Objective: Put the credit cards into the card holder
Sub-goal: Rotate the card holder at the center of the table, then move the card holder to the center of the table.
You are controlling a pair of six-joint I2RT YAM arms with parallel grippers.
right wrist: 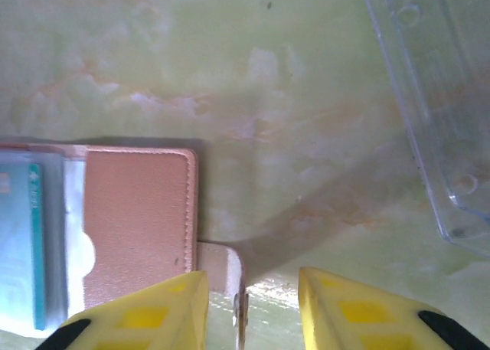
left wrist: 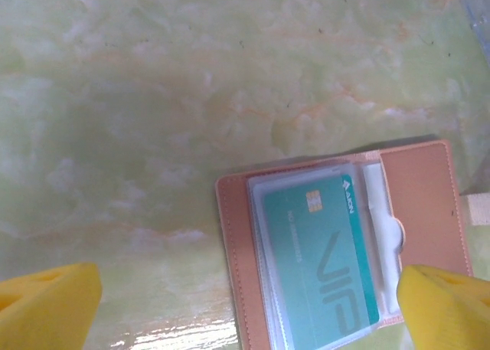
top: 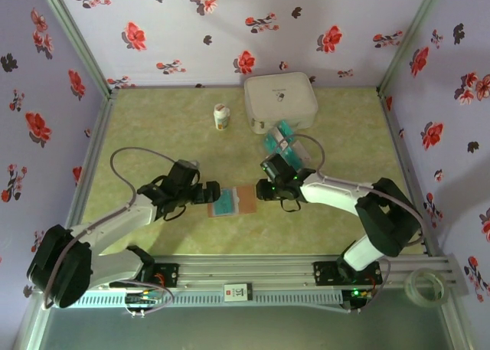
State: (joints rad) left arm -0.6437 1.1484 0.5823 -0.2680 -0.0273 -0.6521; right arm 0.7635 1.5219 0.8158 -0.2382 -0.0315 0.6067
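Pale lavender walls (top: 230,28) printed with red and dark flowers close in three sides; grey metal corner posts (top: 74,36) slant up where the walls meet; a glossy yellow-green marbled table (top: 153,120) lies between them; a silver aluminium rail (top: 253,267) runs along its near edge; soft light leaves a white sheen (left wrist: 161,337) on the surface.

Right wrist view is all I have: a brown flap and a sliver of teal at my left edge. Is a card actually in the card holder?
Observer: Yes. The left wrist view shows one credit card under a clear pocket of the open card holder.
Operator: Where is the other arm?
Observer: From above, the left gripper is wide open at the holder's left side, holding nothing.
Operator: And the cards left to load?
Observer: In the top view, more teal cards lie piled by the white case, beyond your right gripper.
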